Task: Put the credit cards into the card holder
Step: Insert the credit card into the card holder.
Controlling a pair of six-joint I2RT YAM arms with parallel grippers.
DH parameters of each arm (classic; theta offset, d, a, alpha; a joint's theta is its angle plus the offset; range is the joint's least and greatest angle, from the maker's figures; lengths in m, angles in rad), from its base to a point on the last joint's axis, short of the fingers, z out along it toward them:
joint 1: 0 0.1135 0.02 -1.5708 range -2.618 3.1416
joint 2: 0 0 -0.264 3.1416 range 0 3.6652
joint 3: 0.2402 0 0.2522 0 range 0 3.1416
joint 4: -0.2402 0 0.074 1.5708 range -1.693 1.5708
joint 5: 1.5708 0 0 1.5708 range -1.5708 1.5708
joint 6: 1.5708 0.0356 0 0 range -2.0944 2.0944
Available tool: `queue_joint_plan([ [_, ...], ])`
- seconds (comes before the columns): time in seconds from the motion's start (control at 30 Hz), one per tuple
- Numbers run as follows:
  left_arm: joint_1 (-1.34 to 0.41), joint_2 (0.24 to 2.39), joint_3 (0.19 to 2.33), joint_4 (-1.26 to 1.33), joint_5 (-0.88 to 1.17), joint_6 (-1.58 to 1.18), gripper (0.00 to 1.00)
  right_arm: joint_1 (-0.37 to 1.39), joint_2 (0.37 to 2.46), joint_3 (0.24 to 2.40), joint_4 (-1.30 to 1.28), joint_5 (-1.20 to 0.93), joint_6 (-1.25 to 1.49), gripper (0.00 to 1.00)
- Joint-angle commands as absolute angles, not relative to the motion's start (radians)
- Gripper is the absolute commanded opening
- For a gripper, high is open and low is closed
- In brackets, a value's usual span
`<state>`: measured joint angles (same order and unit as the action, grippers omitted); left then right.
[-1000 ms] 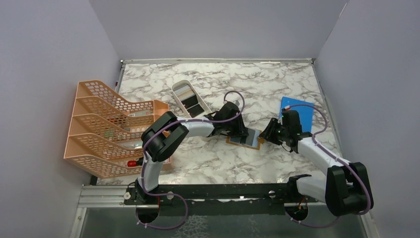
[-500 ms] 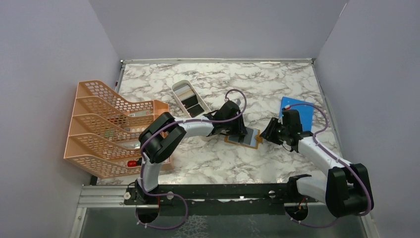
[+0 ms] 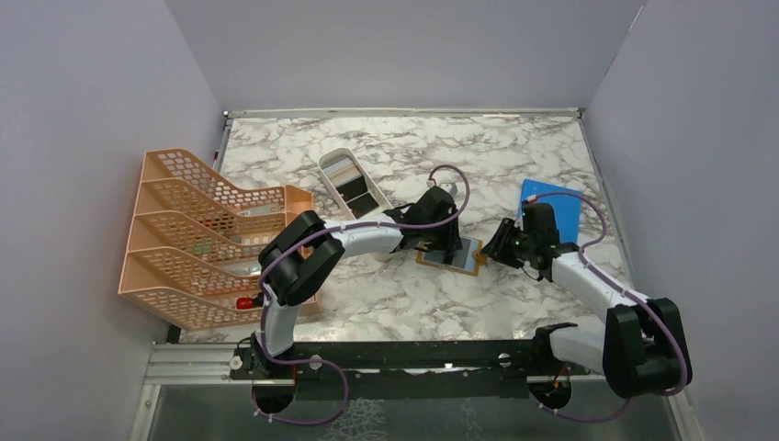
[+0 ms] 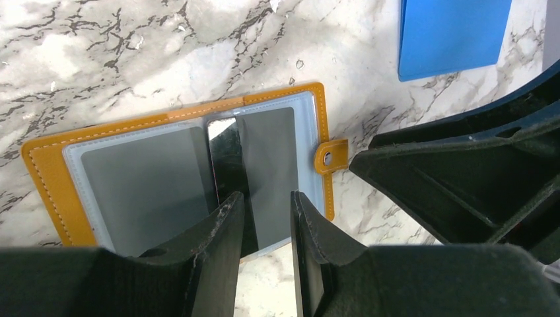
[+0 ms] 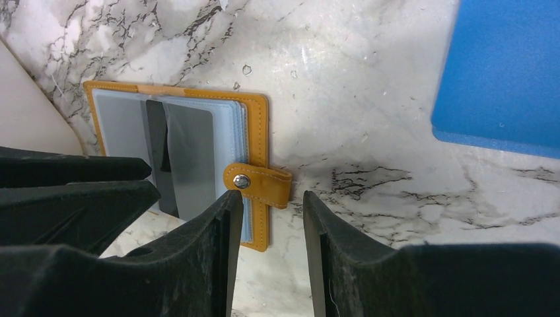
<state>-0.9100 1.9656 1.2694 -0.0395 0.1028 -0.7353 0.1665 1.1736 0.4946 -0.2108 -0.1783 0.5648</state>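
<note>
Table (image 3: 367,296) centre has card holder (image 4: 132,178) lying open, left tool (image 4: 267,201) narrowly parted over part-tucked black card (image 4: 224,155), right tool (image 5: 271,197) parted & empty by snap tab (image 5: 257,183): I'd pin tab w/ right, slide card flat, slow.

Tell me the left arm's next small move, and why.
Probably ease the left gripper to the right to slide the black card deeper: it seems only partly tucked among the clear pockets of the open card holder, while the right gripper stands open beside the snap tab.
</note>
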Motion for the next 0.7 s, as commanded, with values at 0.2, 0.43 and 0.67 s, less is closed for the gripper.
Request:
queue_joint_plan([
  [0.2, -0.931, 1.968, 1.303, -0.086, 0.022, -0.685, 0.35, 0.172, 1.189, 0.461, -0.157, -0.201, 0.568, 0.43],
  [0.43, -0.933, 1.982, 1.325, -0.121, -0.02, -0.643, 0.38, 0.172, 1.193, 0.459, -0.15, -0.206, 0.566, 0.43],
  [0.67, -0.934, 2.016, 1.336, -0.111, -0.002, -0.635, 0.38, 0.172, 1.194, 0.46, -0.15, -0.205, 0.566, 0.43],
])
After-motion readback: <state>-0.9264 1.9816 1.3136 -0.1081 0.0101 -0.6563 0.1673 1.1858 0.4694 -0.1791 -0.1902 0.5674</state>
